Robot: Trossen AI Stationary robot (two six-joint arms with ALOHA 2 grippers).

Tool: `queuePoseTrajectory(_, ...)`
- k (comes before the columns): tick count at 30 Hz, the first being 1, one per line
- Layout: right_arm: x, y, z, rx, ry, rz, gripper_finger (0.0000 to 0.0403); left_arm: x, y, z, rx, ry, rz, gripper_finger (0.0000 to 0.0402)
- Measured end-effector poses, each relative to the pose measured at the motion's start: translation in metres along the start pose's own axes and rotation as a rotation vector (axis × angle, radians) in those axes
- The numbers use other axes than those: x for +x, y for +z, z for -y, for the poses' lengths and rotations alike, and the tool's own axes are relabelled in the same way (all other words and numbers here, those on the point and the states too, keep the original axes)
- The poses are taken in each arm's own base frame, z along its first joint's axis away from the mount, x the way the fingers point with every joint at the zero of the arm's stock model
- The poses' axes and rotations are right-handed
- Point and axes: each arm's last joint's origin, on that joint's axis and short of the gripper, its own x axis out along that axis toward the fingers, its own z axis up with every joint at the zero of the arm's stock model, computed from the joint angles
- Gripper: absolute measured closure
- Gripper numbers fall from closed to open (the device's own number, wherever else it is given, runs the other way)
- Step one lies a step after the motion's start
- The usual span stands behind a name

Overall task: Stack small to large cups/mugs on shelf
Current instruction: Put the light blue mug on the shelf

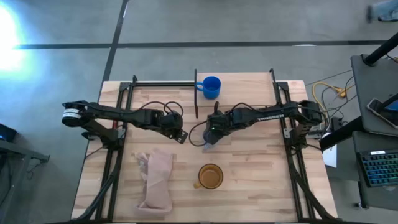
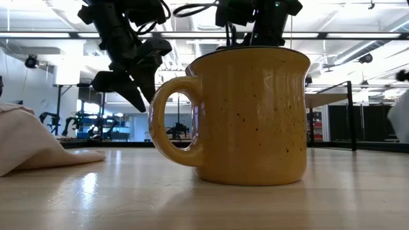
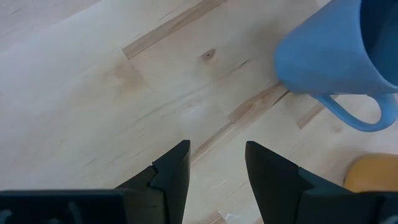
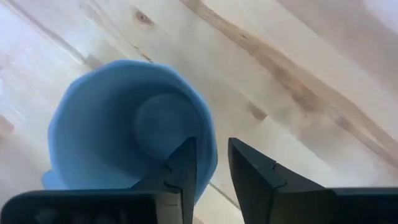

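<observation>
My right gripper [image 1: 211, 132] is part open at the grey-blue mug [image 4: 124, 124] at the table's middle; the mug also shows in the left wrist view [image 3: 329, 50]. My left gripper [image 3: 216, 155] is open and empty just left of it, above bare wood [image 1: 180, 134]. The yellow-orange mug [image 1: 210, 176] stands upright on its base nearer the front edge and fills the low view [image 2: 249, 115]. The bright blue mug [image 1: 211, 87] stands at the far edge beside thin black posts [image 1: 196, 93]. I cannot tell the shelf's board apart from the tabletop. My right gripper straddles the grey-blue mug's rim [image 4: 208, 158] without gripping it, with one finger [image 4: 180, 168] inside the mug and one [image 4: 255, 180] outside its wall. The fingers come from above, pointing down. The mug is upright, its opening up. Its base is on the table.
A pinkish-beige cloth [image 1: 155, 180] lies crumpled at the front left and shows in the low view [image 2: 32, 147]. Black frame rails [image 1: 118, 143] run along both sides of the table. Bare wood lies between the yellow mug and the right rail.
</observation>
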Motion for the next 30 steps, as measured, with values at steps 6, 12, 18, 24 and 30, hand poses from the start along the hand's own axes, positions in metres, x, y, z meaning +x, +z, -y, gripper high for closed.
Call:
queuePoseTrajectory(6,0.005,0.0,0.006,-0.013,0.006,-0.034,0.0325,0.0,0.001,0.002,-0.011,-0.018,0.013,0.0262)
queuePoseTrajectory(12,0.009,-0.001,0.009,-0.053,0.007,-0.057,0.0326,0.001,0.001,0.002,-0.029,-0.017,0.012,0.0262)
queuePoseTrajectory(18,0.009,-0.001,0.009,-0.079,0.01,-0.057,0.0326,0.001,0.001,0.002,-0.053,-0.019,0.013,0.0262)
queuePoseTrajectory(24,0.012,-0.003,0.011,-0.09,0.005,-0.062,0.0335,0.001,0.002,0.003,-0.055,-0.03,0.022,0.0262)
queuePoseTrajectory(30,0.011,-0.003,0.011,-0.086,0.007,-0.065,0.0383,0.001,0.002,0.003,-0.055,-0.031,0.022,0.0262)
